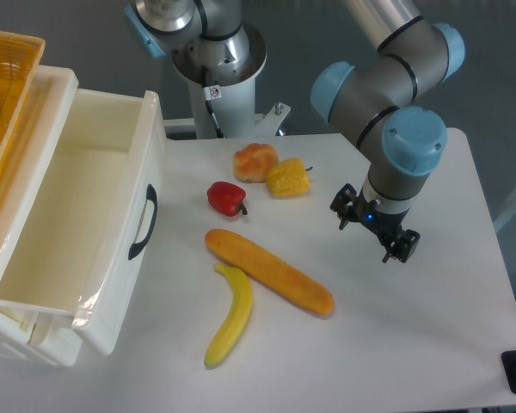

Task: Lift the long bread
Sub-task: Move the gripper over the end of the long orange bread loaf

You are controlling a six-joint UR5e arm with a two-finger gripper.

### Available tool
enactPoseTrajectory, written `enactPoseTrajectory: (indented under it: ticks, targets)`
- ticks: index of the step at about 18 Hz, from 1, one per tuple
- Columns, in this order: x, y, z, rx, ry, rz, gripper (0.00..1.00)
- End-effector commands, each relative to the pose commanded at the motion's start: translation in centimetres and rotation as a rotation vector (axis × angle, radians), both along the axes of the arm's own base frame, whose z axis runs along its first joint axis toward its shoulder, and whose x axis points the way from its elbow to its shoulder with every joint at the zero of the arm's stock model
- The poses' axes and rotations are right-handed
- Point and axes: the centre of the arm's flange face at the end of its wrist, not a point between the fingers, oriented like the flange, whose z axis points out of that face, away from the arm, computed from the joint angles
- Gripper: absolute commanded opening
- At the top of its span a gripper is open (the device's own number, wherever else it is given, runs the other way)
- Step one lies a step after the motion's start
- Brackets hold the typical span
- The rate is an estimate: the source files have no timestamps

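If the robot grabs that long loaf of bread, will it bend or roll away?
The long bread looks straight and smooth, so it probably stays stiff. Its rounded sides suggest it could roll if nudged, maybe against the banana beside it. The glossy skin may slip between the fingers.

The arm (387, 77) bends downward, its tool (375, 231) hanging with jaws spread apart.

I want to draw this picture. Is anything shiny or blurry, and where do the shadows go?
Camera view: sharp all over; the bread and banana throw only thin soft shadows underneath; the drawer has a bright shiny patch on its front corner; the gripper is dark, so its jaws are hard to see.
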Motion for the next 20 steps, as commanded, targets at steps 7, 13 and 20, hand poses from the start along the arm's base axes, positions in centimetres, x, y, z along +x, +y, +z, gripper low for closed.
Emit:
enactPoseTrajectory:
  ticks: [7, 13, 20]
  targets:
    - [0.5, 0.9, -0.7, -0.008, -0.002, 0.234, 1.0]
    - [3.9, 1.5, -3.9, -0.02, -0.019, 0.432, 1.0]
    - [7.3, 3.3, -6.3, -0.097, -0.022, 0.842, 1.0]
